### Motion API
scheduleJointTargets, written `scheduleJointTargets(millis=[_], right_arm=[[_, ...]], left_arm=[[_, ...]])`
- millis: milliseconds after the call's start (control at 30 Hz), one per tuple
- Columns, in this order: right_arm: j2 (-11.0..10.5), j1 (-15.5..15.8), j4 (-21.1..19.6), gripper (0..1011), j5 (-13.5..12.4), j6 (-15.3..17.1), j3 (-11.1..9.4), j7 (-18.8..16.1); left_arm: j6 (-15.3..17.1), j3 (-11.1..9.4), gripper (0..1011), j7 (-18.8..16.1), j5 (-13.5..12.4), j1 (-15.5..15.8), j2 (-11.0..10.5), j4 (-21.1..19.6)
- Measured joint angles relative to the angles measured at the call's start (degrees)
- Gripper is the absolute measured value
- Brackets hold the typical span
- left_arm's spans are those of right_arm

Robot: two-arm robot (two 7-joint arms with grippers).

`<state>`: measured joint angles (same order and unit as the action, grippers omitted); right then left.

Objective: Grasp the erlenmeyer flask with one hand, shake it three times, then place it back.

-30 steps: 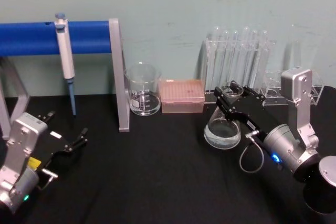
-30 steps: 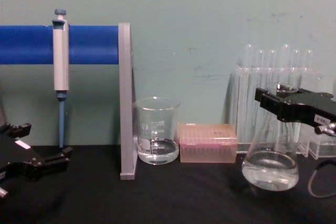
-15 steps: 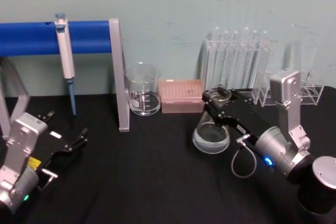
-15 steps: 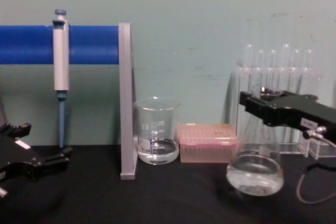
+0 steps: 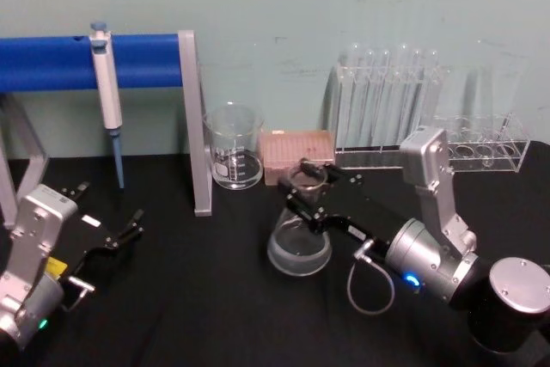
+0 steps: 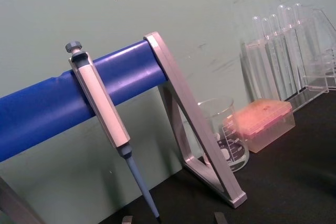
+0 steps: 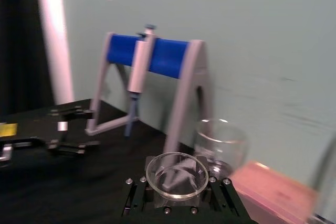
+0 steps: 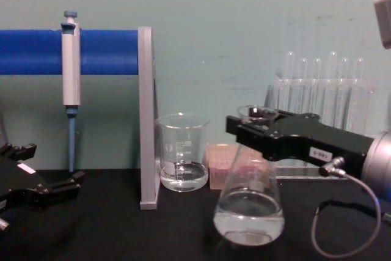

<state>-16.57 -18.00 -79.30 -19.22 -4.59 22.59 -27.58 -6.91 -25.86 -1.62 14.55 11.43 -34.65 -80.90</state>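
The erlenmeyer flask (image 5: 300,242) (image 8: 249,212) is clear glass with a little clear liquid in its wide base. It hangs upright near the middle of the black table, in front of the pink box. My right gripper (image 5: 311,192) (image 8: 256,125) is shut on its neck just under the flared rim. In the right wrist view the flask's round rim (image 7: 177,174) sits between the black fingers of my right gripper (image 7: 177,187). My left gripper (image 5: 107,228) (image 8: 43,181) rests open at the left of the table, far from the flask.
A glass beaker (image 5: 234,157) and a pink tip box (image 5: 296,154) stand behind the flask. Test tube racks (image 5: 391,109) line the back right. A blue bar stand (image 5: 193,122) with a hanging pipette (image 5: 106,92) occupies the back left.
My right gripper has carried the flask leftward and toward me, from in front of the test tubes to in front of the pink box. The left arm has not moved.
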Motion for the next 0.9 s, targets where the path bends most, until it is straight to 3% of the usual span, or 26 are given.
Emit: scheduleJointTargets(millis=[367, 900], right_arm=[[-1.6, -0.9, -0.6, 479, -2.2, -1.2, 3.8, -5.7], [-2.5, -1.6, -0.2, 479, -3.5, -1.5, 5.2, -4.9]], left_arm=[[0.0, 0.0, 1001, 0.0, 0.0, 0.0, 0.0, 0.0], [0.0, 0.0, 1001, 0.0, 0.0, 0.0, 0.0, 0.0]])
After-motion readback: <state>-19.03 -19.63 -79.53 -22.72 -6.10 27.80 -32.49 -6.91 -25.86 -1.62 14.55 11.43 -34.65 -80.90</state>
